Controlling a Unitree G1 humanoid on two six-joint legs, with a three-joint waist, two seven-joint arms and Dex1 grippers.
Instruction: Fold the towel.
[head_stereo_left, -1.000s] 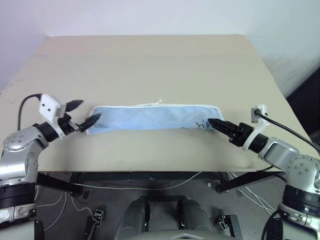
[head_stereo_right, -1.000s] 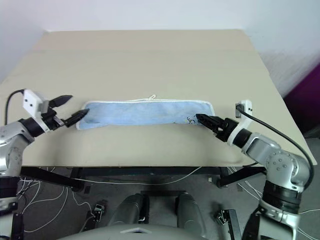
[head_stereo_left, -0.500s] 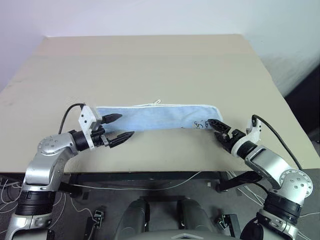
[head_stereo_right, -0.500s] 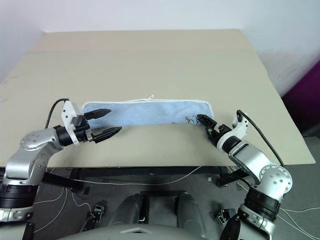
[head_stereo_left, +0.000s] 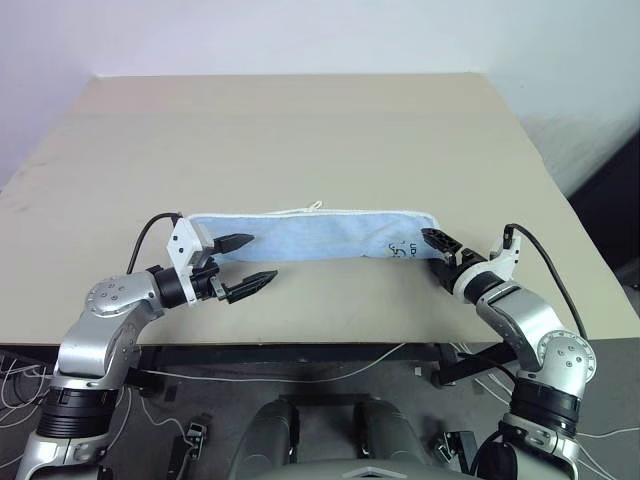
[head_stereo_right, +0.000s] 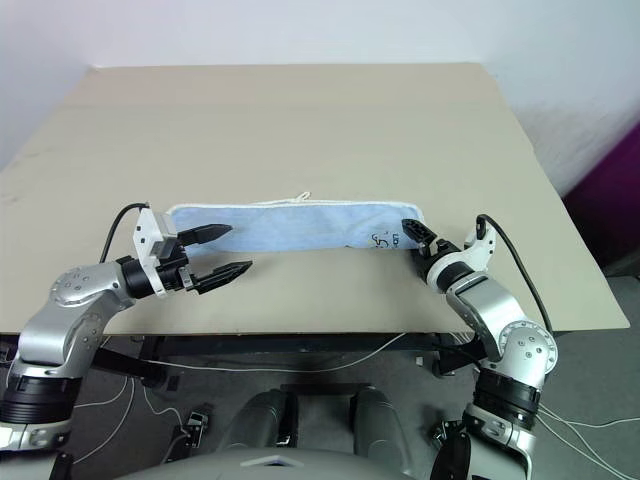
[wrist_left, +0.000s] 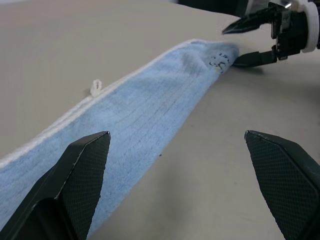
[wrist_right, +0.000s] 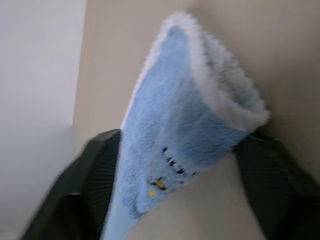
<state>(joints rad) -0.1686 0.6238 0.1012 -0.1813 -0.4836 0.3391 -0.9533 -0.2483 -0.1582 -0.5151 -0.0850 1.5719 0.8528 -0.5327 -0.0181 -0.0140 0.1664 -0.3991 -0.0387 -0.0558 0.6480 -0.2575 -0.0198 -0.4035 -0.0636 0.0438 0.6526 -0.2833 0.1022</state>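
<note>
A light blue terry cloth towel (head_stereo_left: 312, 236) with a thin white edge lies on a big flat beige table (head_stereo_left: 300, 130). It is folded into a long narrow strip. The strip runs from side to side across the near part of the table, not far from the front edge. A small white loop (head_stereo_left: 318, 205) sticks out from the far long edge, about in the middle. A small dark print (head_stereo_left: 402, 249) sits near the towel's right end.

The left gripper (head_stereo_left: 247, 265) is at the towel's left end. Its two black pointed fingers are spread wide apart. One finger (head_stereo_left: 235, 241) is over the blue cloth at the left end. The other finger (head_stereo_left: 252, 284) is over the bare table just in front of the towel. Nothing is held between them. In the left wrist view the towel (wrist_left: 150, 120) stretches away between the two fingers toward the other gripper (wrist_left: 257, 40) at the far end.

The right gripper (head_stereo_left: 437, 249) is at the towel's right end, right beside the dark print. In the right wrist view the rolled end of the towel (wrist_right: 195, 115) sits between its two dark fingers (wrist_right: 92, 175), one on each side. The fingers are close around the cloth, but I cannot tell if they are squeezing it yet.
</note>
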